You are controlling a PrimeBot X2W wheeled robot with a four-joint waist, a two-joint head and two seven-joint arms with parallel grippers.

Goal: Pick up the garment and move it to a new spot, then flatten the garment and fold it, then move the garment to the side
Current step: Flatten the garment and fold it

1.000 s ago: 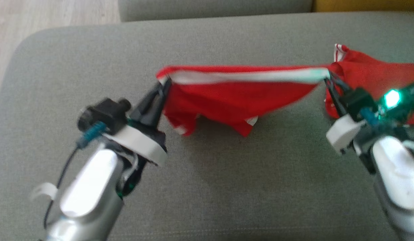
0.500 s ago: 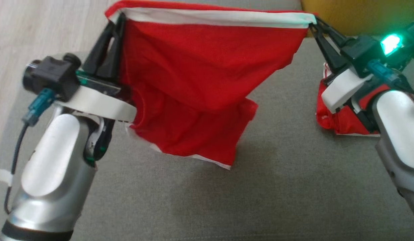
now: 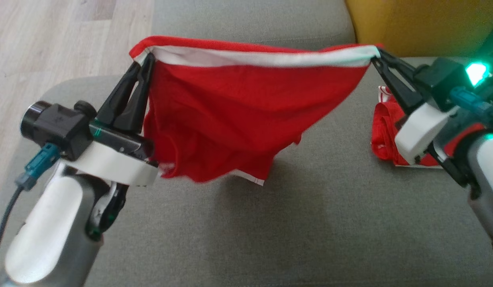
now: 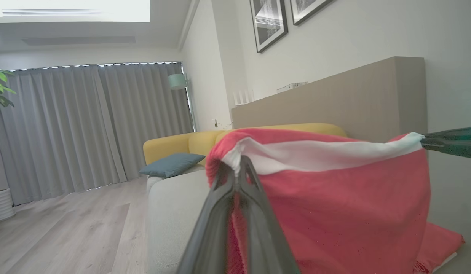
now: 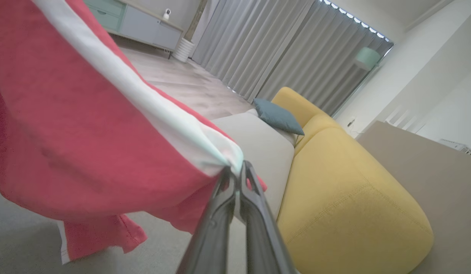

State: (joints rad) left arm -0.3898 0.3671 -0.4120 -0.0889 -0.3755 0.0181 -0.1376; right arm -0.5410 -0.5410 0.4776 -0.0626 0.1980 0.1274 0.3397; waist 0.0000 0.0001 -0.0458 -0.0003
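A red garment (image 3: 238, 107) with a white waistband hangs stretched in the air above the grey sofa seat (image 3: 270, 231). My left gripper (image 3: 144, 59) is shut on its left waistband corner, and my right gripper (image 3: 374, 59) is shut on the right corner. The cloth sags between them, its lower hem just above the cushion. In the left wrist view the left gripper (image 4: 239, 167) pinches the white band of the garment (image 4: 334, 205). In the right wrist view the right gripper (image 5: 237, 173) clamps the band's end, with the garment (image 5: 79, 140) to its left.
A second red garment (image 3: 383, 131) lies folded on the seat at the right, partly behind my right wrist. A yellow sofa section (image 3: 413, 24) stands at the back right. Wooden floor (image 3: 51, 40) lies beyond the seat's left edge. A blue cushion (image 5: 277, 116) rests farther back.
Both grippers lifted the garment off the seat and hold it spread. Since half a second ago the waistband sits lower in the picture and the cloth hangs shorter; the camera has shifted too.
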